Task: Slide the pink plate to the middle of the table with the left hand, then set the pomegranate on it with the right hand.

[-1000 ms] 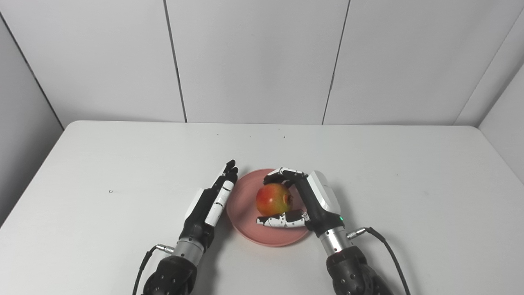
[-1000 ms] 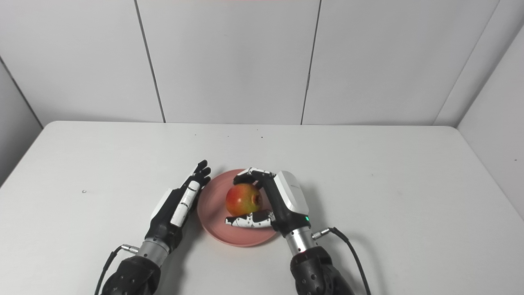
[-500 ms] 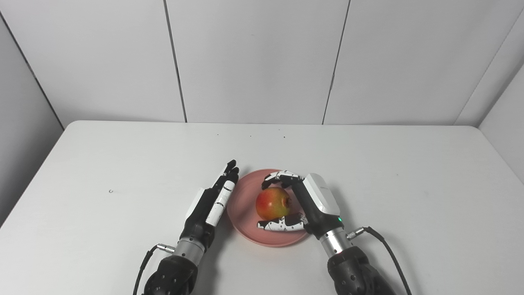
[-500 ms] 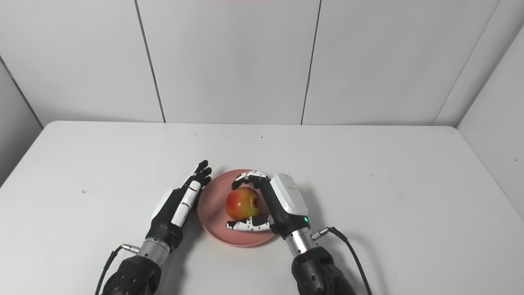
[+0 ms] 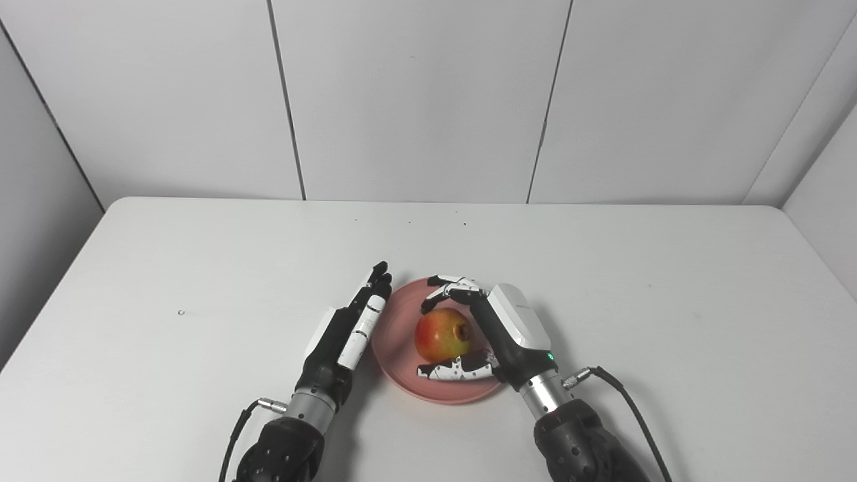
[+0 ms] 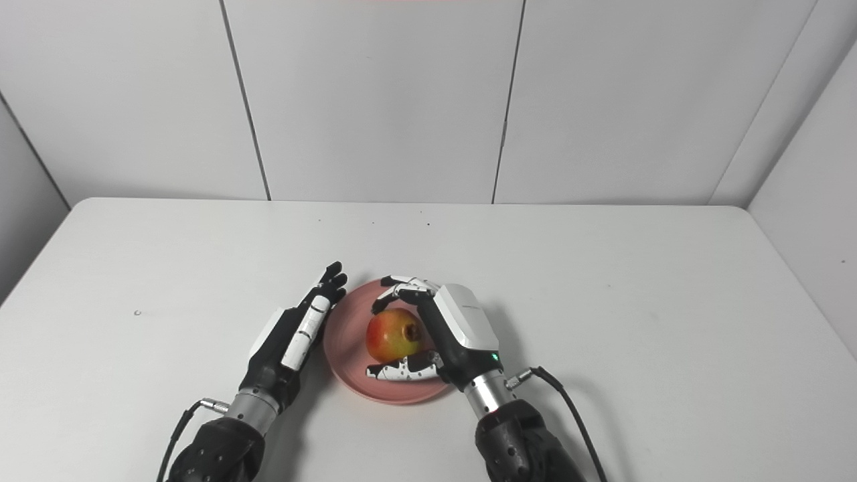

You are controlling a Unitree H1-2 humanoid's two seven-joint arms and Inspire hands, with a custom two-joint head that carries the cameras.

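- Left eye view: white worktop [image 5: 201, 268] backed by grey wall panels [image 5: 415, 100]; a small dark speck [image 5: 181, 312] at centre left, and a black cable [image 5: 629, 415] trailing at lower right.
- Pink plate [image 5: 402, 381] lying low in the centre, pomegranate [image 5: 440, 336] on it.
- Right robot hand [image 5: 492, 328] curled round the fruit, fingers above and thumb below; whether gripping or loosened, cannot tell.
- Right eye view: left robot hand [image 6: 294, 335] flat and extended, released, holding nothing, edge just beside the pink plate [image 6: 348, 314] rim at its left side.
- Pomegranate [image 6: 390, 335] cupped by the right robot hand [image 6: 445, 328], whose white back hides the plate's right side.
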